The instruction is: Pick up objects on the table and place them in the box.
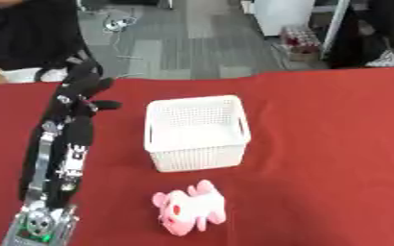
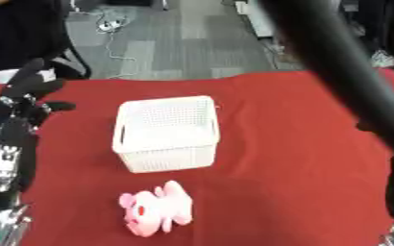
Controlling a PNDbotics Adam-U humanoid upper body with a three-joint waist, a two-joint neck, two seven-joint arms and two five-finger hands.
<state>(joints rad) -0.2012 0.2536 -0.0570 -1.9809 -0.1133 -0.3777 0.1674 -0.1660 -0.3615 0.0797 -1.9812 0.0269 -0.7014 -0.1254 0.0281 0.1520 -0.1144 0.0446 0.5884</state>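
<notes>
Centre of the frame: our white perforated plastic box (image 1: 197, 132) stands upright on the red cloth-covered desk (image 1: 326, 144), open top facing up; we see nothing inside it.
Lower centre: our task's thing, a pink plush toy animal (image 1: 190, 209), lies on its side on the desk, just below the box and apart from it, with nothing touching it.
Left side of the frame: our left hand (image 1: 84, 91) reaches up along the left edge on a black-and-silver arm, well apart from both toy and box.
Left fingers: released and spread, holding nothing, the thumb pointing toward the box.
Right side: in the right eye view a dark arm (image 2: 343, 67) crosses from the top toward the lower right; our right hand shows only in part, at the lower right edge of that view, so we cannot tell the state of its fingers.
Progress, as we judge it: the toy is not yet picked up, so the pick and the drop are both ahead.
Risk one: the left hand sits well to the left of the toy in the frame; bringing it down could knock the light box aside.
Risk two: the soft toy may squash or roll under closing fingers and slip out.
Risk three: a low carry could catch the box rim and tip it.
</notes>
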